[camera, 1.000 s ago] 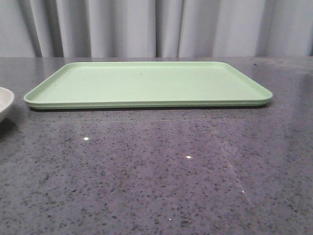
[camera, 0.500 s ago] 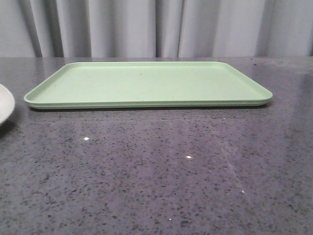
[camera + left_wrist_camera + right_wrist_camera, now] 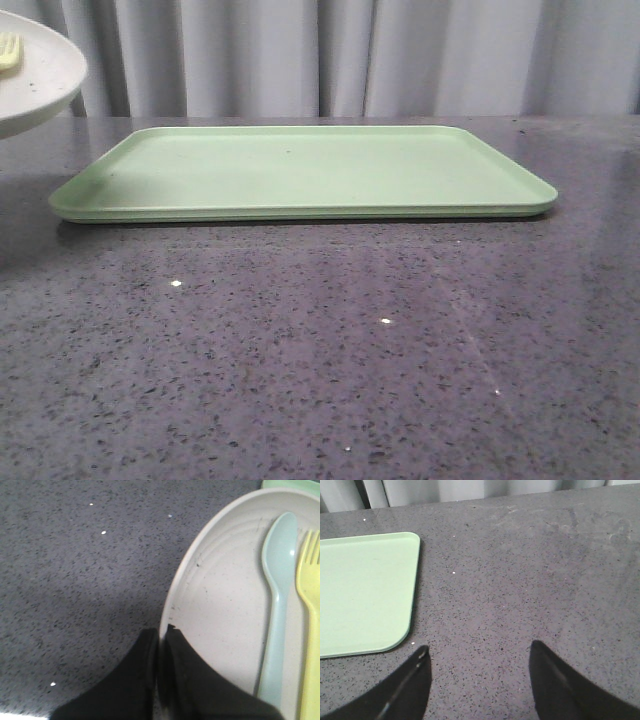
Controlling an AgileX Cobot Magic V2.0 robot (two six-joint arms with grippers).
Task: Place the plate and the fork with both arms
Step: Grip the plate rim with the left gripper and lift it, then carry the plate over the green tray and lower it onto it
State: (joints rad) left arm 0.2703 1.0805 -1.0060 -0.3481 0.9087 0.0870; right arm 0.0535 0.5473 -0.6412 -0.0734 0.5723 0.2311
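Observation:
The off-white plate (image 3: 35, 85) hangs in the air at the upper left of the front view, above the table and left of the tray. The tines of the yellow fork (image 3: 9, 52) show on it. In the left wrist view my left gripper (image 3: 161, 635) is shut on the rim of the plate (image 3: 225, 595), one finger inside, one outside. The yellow fork (image 3: 311, 625) lies in the plate beside a pale blue spoon (image 3: 277, 595). My right gripper (image 3: 477, 652) stands open over bare table, with nothing between its fingers.
A flat rectangular light-green tray (image 3: 300, 170) lies on the dark speckled table (image 3: 330, 340); its corner (image 3: 370, 590) shows in the right wrist view. Grey curtains hang behind the table.
The plate has risen from the table at the left edge of the front view to well above the tabletop, and the fork on it now shows.

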